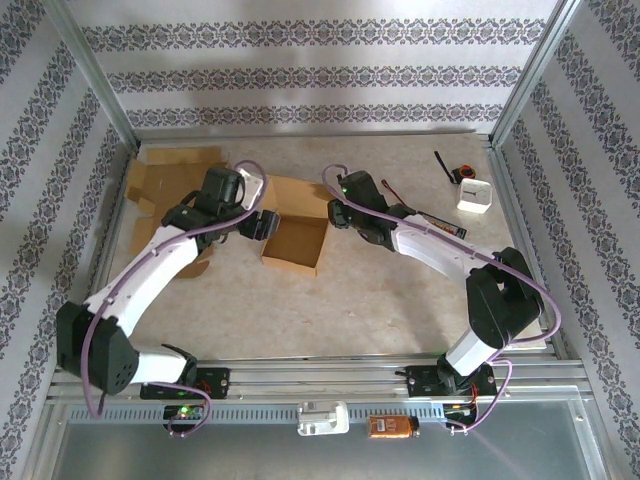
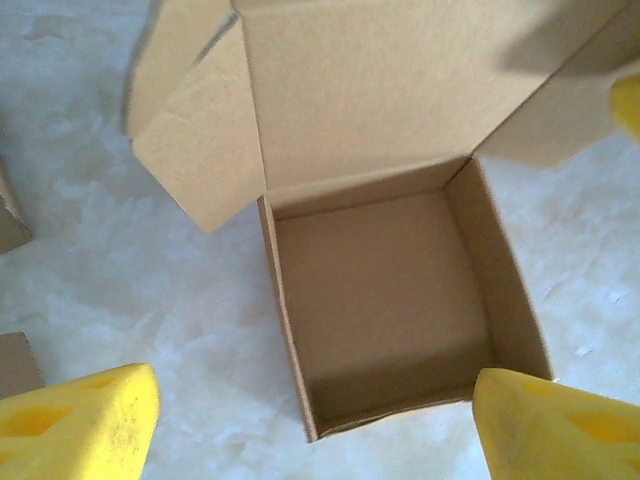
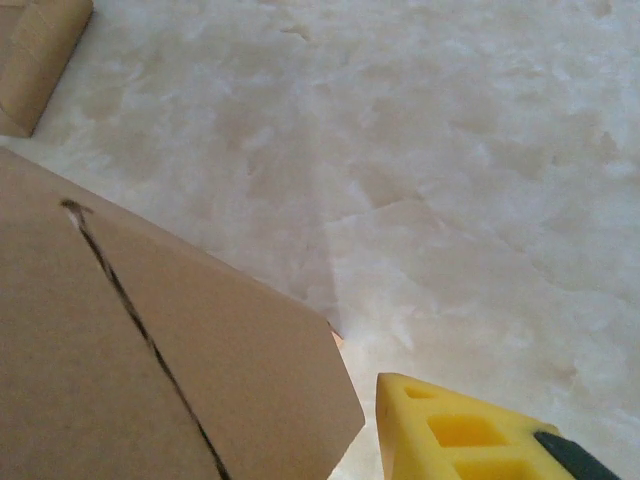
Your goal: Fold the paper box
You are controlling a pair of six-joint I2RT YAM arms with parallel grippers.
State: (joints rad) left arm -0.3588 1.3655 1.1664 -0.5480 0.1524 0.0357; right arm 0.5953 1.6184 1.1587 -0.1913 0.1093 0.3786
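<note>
Left end effector (image 2: 312, 415) wide open, holding nothing. Its yellow foam fingers (image 2: 85, 425) sit either side of near wall of open brown cardboard box (image 2: 385, 300), above it. Right end effector (image 1: 337, 213) at box's right side flap (image 3: 150, 380); one yellow finger (image 3: 470, 435) shows beside flap edge, can't tell opening or grip. Box upright mid-bench, lid panel (image 1: 292, 190) folded back on far side. Marbled white bench (image 1: 380, 300). Flat cardboard sheets (image 1: 165, 175) far left, well apart. Small white cube (image 1: 474, 195) far right.
</note>
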